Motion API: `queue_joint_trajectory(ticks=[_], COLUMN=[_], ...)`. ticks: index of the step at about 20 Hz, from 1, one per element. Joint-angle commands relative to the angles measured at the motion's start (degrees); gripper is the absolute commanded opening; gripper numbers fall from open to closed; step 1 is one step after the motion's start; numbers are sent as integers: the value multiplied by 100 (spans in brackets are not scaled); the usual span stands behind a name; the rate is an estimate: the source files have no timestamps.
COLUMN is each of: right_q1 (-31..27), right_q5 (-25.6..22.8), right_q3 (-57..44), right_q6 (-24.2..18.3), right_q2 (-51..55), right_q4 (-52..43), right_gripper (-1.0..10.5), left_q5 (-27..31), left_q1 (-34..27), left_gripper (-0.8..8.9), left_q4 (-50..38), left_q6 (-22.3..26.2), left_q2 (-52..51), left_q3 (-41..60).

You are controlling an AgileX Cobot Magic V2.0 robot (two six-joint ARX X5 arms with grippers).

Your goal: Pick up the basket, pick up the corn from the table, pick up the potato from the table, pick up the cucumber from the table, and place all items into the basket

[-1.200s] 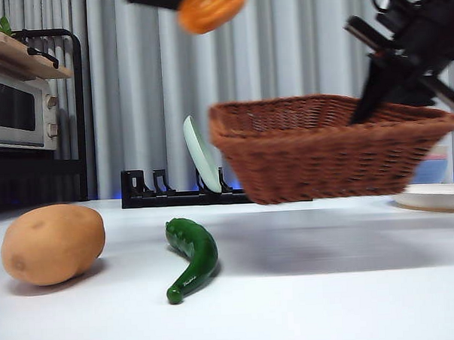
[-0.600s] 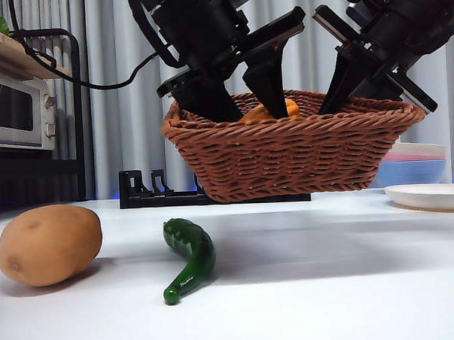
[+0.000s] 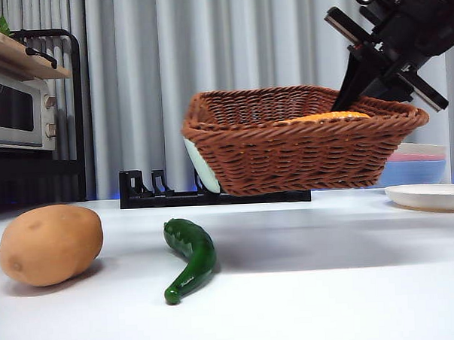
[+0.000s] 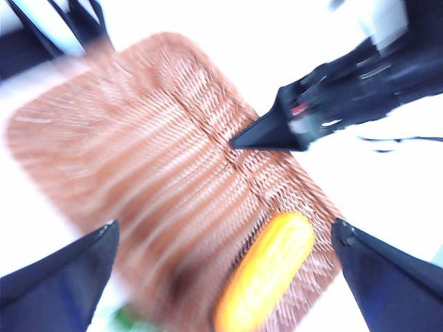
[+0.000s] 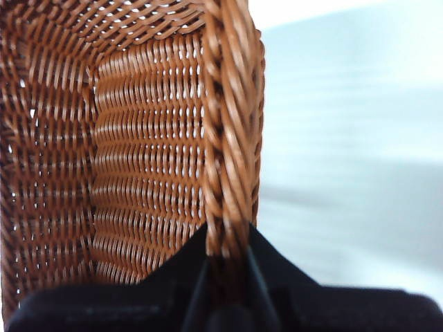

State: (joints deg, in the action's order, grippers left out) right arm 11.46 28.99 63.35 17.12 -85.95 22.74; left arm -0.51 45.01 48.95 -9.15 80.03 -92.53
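My right gripper (image 3: 374, 77) is shut on the rim of the brown wicker basket (image 3: 293, 141) and holds it tilted above the table; the right wrist view shows the rim (image 5: 232, 138) between its jaws. The orange-yellow corn (image 3: 326, 117) lies inside the basket, also in the left wrist view (image 4: 266, 273). My left gripper (image 4: 221, 277) is open and empty above the basket (image 4: 152, 180), out of the front view. The tan potato (image 3: 51, 244) lies on the white table (image 3: 330, 286) at the left. The dark-green cucumber (image 3: 189, 256) lies right of it.
A black dish rack (image 3: 160, 192) with a pale plate (image 3: 200, 167) stands behind the basket. A microwave on a black shelf (image 3: 21, 111) is at the far left. A white plate (image 3: 432, 197) and stacked coloured plates (image 3: 423, 165) are at the right.
The left gripper let the corn go into the basket and rose out of the front view. The basket shifted a little right and tilted.
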Motion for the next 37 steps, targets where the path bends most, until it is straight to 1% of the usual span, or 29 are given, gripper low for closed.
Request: queue_joint_trajectory(ticks=[1,2,4,6,7,8,10,11,14,16,18,20,21,24,25,26,27,29,32,34,37], right_q1=[-79,-107,-164,-208,-210,-210,-227,-232,-232,-232,-232,-229,-229,-232,-232,-232,-232,-232,-232,-232,-229], right_q5=[103,107,105,107,107,107,107,107,107,109,109,114,114,111,111,111,109,105,85,66,63], right_q3=[-15,-15,-17,-15,-15,-15,-15,-15,-15,-15,-15,-15,-15,-15,-15,-15,-15,-15,-17,-17,-17], right_q6=[17,17,11,11,-11,-11,-11,-11,-11,-11,-11,-9,-9,-11,-11,-11,-11,-11,-22,-31,-59], right_q2=[13,13,13,13,13,13,13,13,13,13,13,13,13,13,13,13,13,13,13,13,13], right_q4=[-129,-131,-142,-162,-162,-162,-170,-175,-173,-168,-168,-164,-162,-140,-138,-136,-136,-138,-136,-136,-138], right_gripper=[-12,-12,-12,-12,-12,-12,-12,-12,-12,-12,-12,-12,-12,-12,-12,-12,-12,-12,-12,-12,-12], left_q5=[50,68,457,953,1113,1150,1294,1294,1200,1259,1211,870,732,695,605,542,442,181,168,101,-487], left_q1=[2,2,2,15,33,33,31,26,-31,-201,-476,-789,-940,-1255,-1311,-1329,-1322,-1300,-1274,-1272,-1156], left_gripper=[625,625,624,623,623,623,623,623,623,623,623,623,623,622,602,521,378,-19,-8,-8,-8], left_q4=[994,1550,2170,2284,2267,2192,1766,1386,50,-343,-686,-1073,-1158,-1220,-1248,-1298,-1386,-1519,-1432,-1108,-627], left_q6=[122,111,-35,-382,-601,-756,-1075,-1182,-1235,-1224,-1106,-1012,-1008,-839,-758,-723,-660,-463,-409,-409,-439], left_q2=[-411,-632,-1010,-1410,-1611,-1784,-2063,-2098,-1875,-1425,-935,-450,-245,317,411,446,446,444,391,120,-892], left_q3=[98,107,282,841,1248,1661,2632,3110,4079,4284,4293,4293,4293,4293,4293,4293,4293,4293,4293,4291,4286])
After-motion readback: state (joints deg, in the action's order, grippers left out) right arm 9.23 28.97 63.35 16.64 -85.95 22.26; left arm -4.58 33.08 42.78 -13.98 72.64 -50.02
